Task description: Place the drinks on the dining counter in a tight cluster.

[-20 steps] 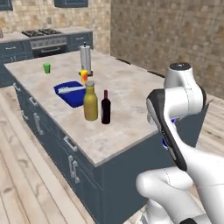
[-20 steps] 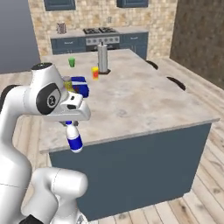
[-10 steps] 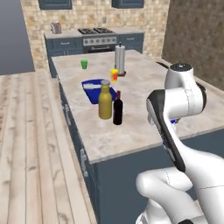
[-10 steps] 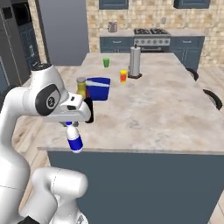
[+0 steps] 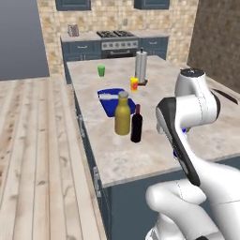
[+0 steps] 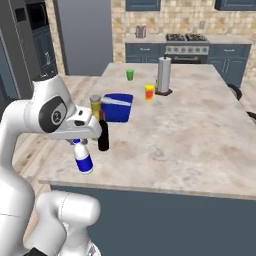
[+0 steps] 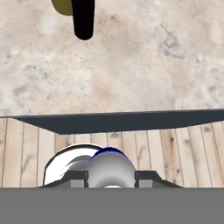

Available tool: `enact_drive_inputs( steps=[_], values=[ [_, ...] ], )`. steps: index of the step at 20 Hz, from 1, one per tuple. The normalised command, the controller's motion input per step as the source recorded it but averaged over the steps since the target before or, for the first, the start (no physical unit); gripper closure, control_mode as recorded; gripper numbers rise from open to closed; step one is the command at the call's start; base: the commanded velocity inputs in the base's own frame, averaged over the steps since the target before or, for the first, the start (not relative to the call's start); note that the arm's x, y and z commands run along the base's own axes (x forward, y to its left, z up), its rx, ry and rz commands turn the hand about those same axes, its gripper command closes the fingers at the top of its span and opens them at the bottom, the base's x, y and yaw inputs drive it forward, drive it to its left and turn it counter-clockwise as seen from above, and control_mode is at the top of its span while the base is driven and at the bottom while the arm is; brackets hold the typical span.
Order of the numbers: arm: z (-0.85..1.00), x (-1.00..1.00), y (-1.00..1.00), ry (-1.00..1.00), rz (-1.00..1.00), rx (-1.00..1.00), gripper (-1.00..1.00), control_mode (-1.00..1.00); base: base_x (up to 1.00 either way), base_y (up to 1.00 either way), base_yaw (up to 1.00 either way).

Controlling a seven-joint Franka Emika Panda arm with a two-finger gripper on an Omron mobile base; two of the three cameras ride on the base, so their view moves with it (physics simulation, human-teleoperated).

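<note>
Fingers of the robot's gripper [image 6: 79,143] are clamped on the neck of the small white bottle with a blue label and blue cap [image 6: 83,160], which hangs upright below the hand, near the front edge of the beige marble-topped dining counter with its dark blue cabinet base [image 6: 190,145]. My judgement is that it is carried high like this so it can clear the counter's edge before being brought in toward the others.

Those others already stand together on the counter: the tall mustard-yellow bottle with a grey cap [image 5: 123,114] and the dark wine bottle with a red top [image 5: 136,124] are just beside each other, in front of a blue bowl-like container [image 5: 111,99]. Farther back sit a small yellow cup [image 5: 134,84], a green cup [image 5: 101,71] and a steel paper-towel holder [image 5: 141,67], all well apart from the pair and no part of the cluster.

From the right base view the held bottle shows whole, label and all; in the left base view the arm's white body covers nearly all of it, though that view gives the clearest look at how close the two standing bottles are. Looking down from the hand view, the bottle's rounded top [image 7: 110,171] sits between the fingertips, apparently over plank floor with the counter's edge ahead, and the wine bottle's base [image 7: 83,19] lies beyond.
</note>
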Motion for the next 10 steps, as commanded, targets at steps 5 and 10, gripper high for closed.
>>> enact_drive_inputs(
  steps=[5,10],
  values=[
    [0.00,0.00,0.00,0.00,0.00,0.00,1.00,1.00,0.66,0.12,0.00],
    [0.00,0.00,0.00,0.00,0.00,0.00,1.00,1.00,0.00,0.00,0.00]
  ],
)
